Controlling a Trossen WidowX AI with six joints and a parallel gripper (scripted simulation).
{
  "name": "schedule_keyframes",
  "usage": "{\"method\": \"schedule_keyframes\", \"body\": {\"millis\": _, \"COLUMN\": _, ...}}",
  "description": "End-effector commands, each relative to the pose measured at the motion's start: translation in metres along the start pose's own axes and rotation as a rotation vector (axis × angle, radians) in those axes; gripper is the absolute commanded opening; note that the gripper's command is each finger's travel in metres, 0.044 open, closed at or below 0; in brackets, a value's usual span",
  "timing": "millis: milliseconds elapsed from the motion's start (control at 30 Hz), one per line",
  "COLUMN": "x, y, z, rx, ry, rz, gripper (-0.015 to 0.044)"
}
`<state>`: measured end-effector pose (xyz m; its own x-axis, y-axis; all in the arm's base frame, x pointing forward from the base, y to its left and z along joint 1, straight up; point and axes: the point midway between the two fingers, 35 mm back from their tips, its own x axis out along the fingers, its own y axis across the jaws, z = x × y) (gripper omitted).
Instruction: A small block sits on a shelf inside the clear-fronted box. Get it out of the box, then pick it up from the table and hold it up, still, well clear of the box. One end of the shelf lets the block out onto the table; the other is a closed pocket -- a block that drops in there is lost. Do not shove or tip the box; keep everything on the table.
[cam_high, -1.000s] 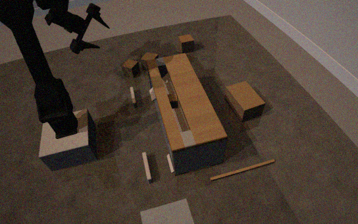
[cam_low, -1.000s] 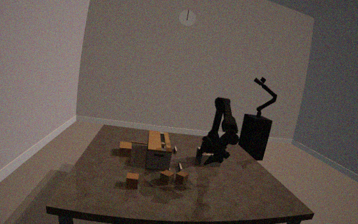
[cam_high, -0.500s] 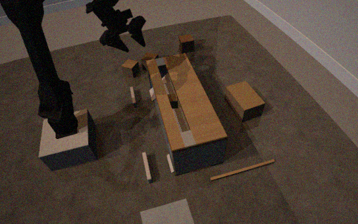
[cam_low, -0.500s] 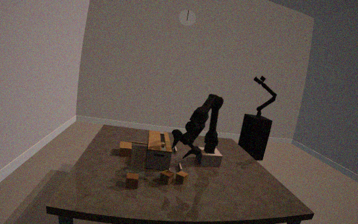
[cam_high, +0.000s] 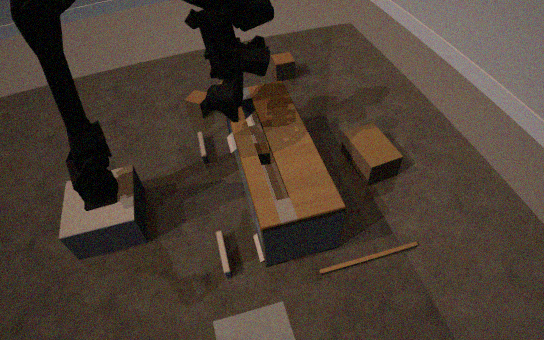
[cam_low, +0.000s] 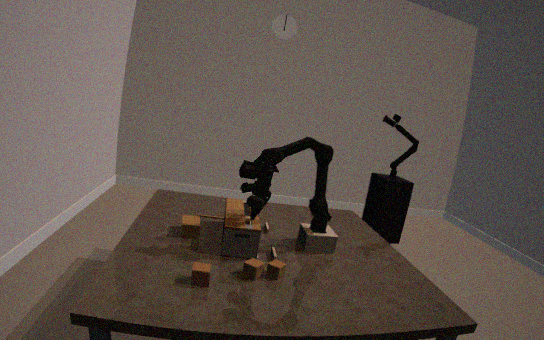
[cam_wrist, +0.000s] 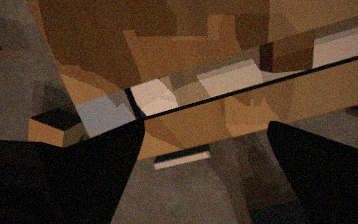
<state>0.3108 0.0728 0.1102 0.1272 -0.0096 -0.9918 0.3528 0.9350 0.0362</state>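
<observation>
Small block (cam_high: 263, 152) resting on the shelf inside the clear-fronted box (cam_high: 300, 175), about midway along its slot, ahead of and below the hand (cam_high: 223, 106). The hand hangs over the box's far end with fingers spread wide and nothing between them. Step in hand, by judgement: the approach, with the block not yet out. The next move calls for sliding the block toward the shelf's open end, never the closed pocket; which end is which cannot be told. Loose wooden cubes and a stick (cam_high: 368, 258) lie on the bench (cam_high: 450, 210) around the box.
</observation>
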Motion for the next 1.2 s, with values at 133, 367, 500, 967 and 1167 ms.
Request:
{"method": "schedule_keyframes", "body": {"millis": 133, "x": -0.003, "y": -0.078, "z": 0.014, "rx": 0.744, "ry": 0.201, "rz": 0.071, "gripper": 0.04}}
{"method": "schedule_keyframes", "body": {"millis": 367, "x": -0.01, "y": -0.127, "z": 0.014, "rx": 1.269, "ry": 0.352, "rz": 0.129, "gripper": 0.04}}
{"method": "schedule_keyframes", "body": {"millis": 500, "x": -0.01, "y": -0.127, "z": 0.014, "rx": 1.269, "ry": 0.352, "rz": 0.129, "gripper": 0.04}}
{"method": "schedule_keyframes", "body": {"millis": 967, "x": 0.002, "y": -0.129, "z": 0.016, "rx": 1.269, "ry": 0.352, "rz": 0.129, "gripper": 0.04}}
{"method": "schedule_keyframes", "body": {"millis": 1167, "x": 0.012, "y": -0.129, "z": 0.016, "rx": 1.269, "ry": 0.352, "rz": 0.129, "gripper": 0.04}}
